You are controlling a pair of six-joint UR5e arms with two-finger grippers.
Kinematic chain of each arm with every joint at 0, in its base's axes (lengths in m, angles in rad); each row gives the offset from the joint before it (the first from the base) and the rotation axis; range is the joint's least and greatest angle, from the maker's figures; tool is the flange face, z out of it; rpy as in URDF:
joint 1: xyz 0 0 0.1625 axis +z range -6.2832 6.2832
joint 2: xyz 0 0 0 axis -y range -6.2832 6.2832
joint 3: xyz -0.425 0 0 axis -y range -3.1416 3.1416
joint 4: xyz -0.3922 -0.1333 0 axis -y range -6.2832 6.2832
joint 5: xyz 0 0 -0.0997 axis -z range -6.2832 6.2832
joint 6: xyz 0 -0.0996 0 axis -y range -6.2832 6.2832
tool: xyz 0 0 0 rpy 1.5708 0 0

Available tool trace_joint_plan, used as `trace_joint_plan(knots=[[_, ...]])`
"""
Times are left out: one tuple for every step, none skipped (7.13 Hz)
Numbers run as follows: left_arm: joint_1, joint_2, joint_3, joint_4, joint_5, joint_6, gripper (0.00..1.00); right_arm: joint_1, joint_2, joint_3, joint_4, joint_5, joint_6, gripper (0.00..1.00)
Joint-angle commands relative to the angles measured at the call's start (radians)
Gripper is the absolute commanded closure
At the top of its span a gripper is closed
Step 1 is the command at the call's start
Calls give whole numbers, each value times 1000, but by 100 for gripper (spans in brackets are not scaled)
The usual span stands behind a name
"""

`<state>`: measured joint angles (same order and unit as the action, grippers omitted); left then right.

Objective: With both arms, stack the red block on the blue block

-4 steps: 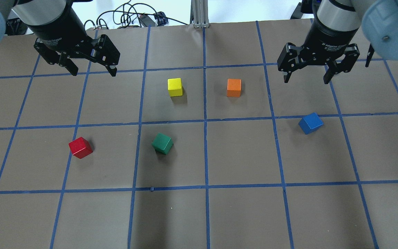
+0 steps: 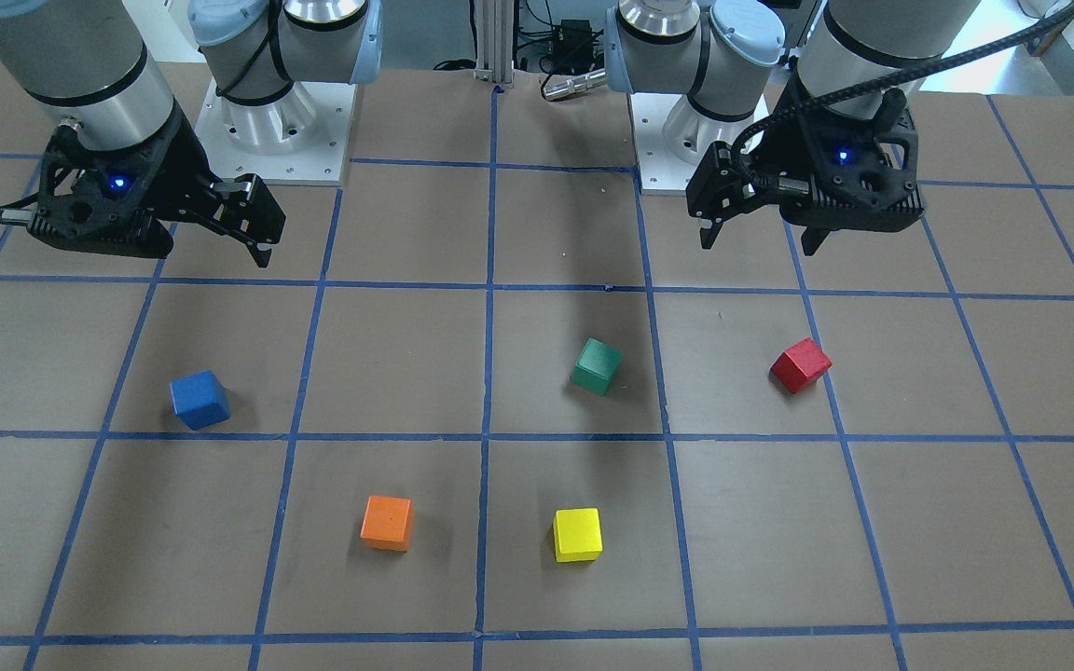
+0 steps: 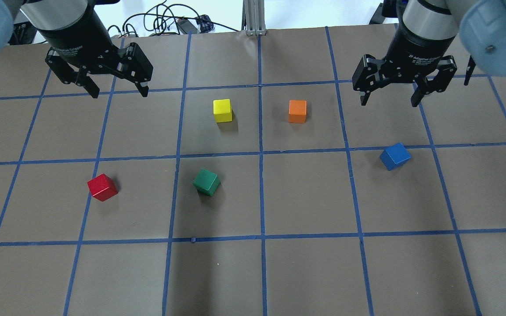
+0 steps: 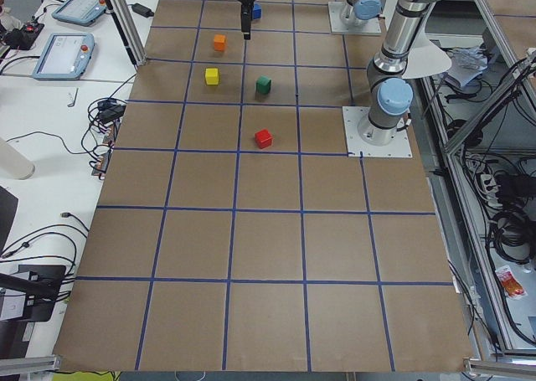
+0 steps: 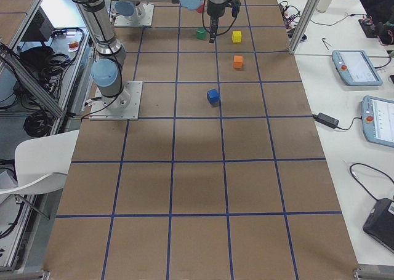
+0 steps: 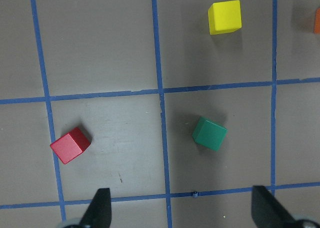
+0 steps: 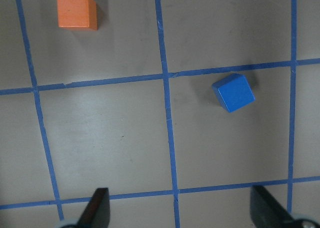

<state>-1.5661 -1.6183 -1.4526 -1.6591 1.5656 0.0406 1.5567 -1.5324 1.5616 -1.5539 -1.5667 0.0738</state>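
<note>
Since neither block is in a grasp, you are at the opening step of the task, the approach.

Findings:
- Your left hand hovers high above the bench. Its fingers are spread wide with nothing between them.
- Your right hand hovers likewise on the opposite side, also wide and empty.
- The red block rests on the bench on the left arm's side, just beside a tape line and turned askew to the grid. In the left wrist view it sits off-centre, not between the fingers.
- The blue block rests on the right arm's side, well apart from the red block and also askew. In the right wrist view it is off-centre as well.
- The green block lies between the two. The yellow block and orange block stand apart from both.

Assessment: your next move is to centre the left hand over the red block, turn the wrist to match its skewed faces, then descend and close. The red block lies far from the blue one, so you will likely need a hand-over, or the right hand must bring the blue block inward. Keep either path clear of the green block.
</note>
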Motion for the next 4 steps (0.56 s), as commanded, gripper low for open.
trace_joint_plan(knots=[[75, 21, -46, -36, 52, -1, 0, 2, 0, 0, -5, 0, 0, 0], [139, 32, -107, -39, 47, 8, 0, 2, 0, 0, -6, -1, 0, 0], [197, 35, -170, -22, 48, 15, 0, 3, 3, 0, -11, 0, 0, 0], [272, 34, -239, -5, 42, 39, 0, 3, 2, 0, -14, 0, -2, 0]])
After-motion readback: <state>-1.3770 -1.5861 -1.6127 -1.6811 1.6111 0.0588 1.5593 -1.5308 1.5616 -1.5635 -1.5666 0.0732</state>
